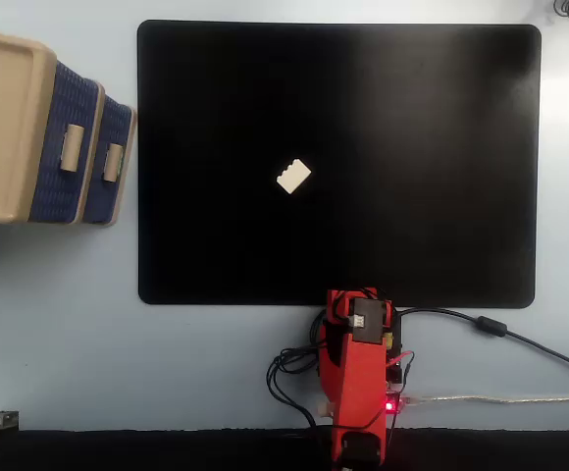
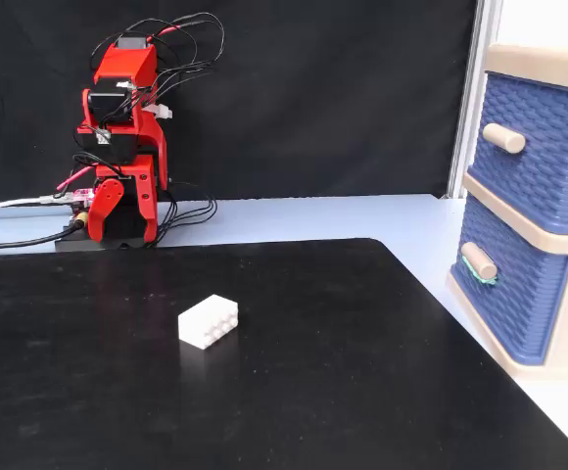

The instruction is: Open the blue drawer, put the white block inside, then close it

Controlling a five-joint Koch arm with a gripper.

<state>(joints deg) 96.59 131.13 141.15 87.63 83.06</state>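
A cream-white block (image 2: 209, 321) on a black mat (image 2: 264, 392), woven dark-blue drawer (image 2: 504, 294), red arm (image 2: 122, 147).

The red arm (image 2: 122, 147) sits folded tight over its base — upper links stacked, wrist tucked downward. In both fixed views it stays compact and upright; the fingers are tucked out of sight — their state cannot be told.
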